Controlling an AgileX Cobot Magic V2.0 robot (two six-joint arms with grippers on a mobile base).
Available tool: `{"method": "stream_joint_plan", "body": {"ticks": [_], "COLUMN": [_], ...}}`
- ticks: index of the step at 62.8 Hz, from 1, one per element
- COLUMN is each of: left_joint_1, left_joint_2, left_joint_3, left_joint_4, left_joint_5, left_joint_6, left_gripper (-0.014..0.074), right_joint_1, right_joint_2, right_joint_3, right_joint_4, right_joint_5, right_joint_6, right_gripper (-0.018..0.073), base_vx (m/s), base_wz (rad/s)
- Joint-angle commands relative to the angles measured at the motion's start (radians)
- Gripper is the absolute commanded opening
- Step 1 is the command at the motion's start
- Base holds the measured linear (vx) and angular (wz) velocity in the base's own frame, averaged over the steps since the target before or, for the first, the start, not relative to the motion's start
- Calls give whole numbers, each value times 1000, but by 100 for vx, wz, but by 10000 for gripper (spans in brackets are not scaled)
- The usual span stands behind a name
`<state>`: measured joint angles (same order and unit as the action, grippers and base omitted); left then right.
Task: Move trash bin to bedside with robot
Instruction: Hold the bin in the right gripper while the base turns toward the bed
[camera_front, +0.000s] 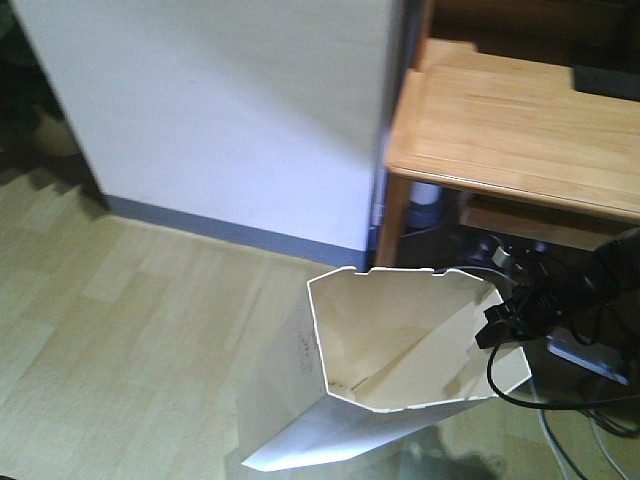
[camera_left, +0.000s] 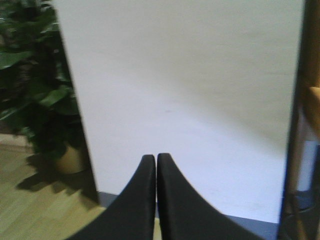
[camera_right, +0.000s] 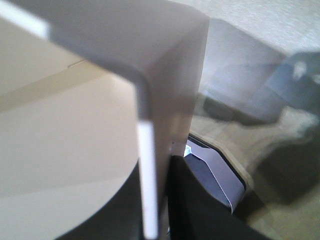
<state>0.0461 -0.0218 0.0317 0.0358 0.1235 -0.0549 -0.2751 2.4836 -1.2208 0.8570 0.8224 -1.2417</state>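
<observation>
The white trash bin (camera_front: 390, 360) is held above the pale wood floor, tilted, its angular notched rim and cream inside facing the front camera. My right gripper (camera_front: 497, 325), black with trailing cables, is shut on the bin's right rim. In the right wrist view the rim wall (camera_right: 150, 165) runs between the two black fingers (camera_right: 200, 205), one inside the bin and one outside. My left gripper (camera_left: 156, 159) is shut and empty, held in the air facing a white wall. The bed is out of view.
A white wall panel (camera_front: 220, 110) with a grey skirting stands ahead. A light wooden desk (camera_front: 520, 130) is at the right, with cables and boxes under it. A potted plant (camera_left: 35, 95) stands left of the wall.
</observation>
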Motion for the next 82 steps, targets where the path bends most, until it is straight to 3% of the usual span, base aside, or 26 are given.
{"method": "stream_joint_plan", "body": {"ticks": [1,82], "left_joint_1": [0,0], "left_joint_2": [-5,-5], "left_joint_3": [-24,-24], "left_joint_4": [-1,-1], "left_joint_5": [-73,-73], "left_joint_6": [-4,-4], "left_gripper": [-6,-6], "right_joint_1": [1,1], "right_joint_2": [-79,-79], "right_joint_3": [-10,-10], "right_joint_4": [94,93], "right_joint_5": [241,242], "right_joint_6": [-7,-8], "right_gripper": [-4,-4], "base_vx": [-6,5], "base_wz": [65,52]}}
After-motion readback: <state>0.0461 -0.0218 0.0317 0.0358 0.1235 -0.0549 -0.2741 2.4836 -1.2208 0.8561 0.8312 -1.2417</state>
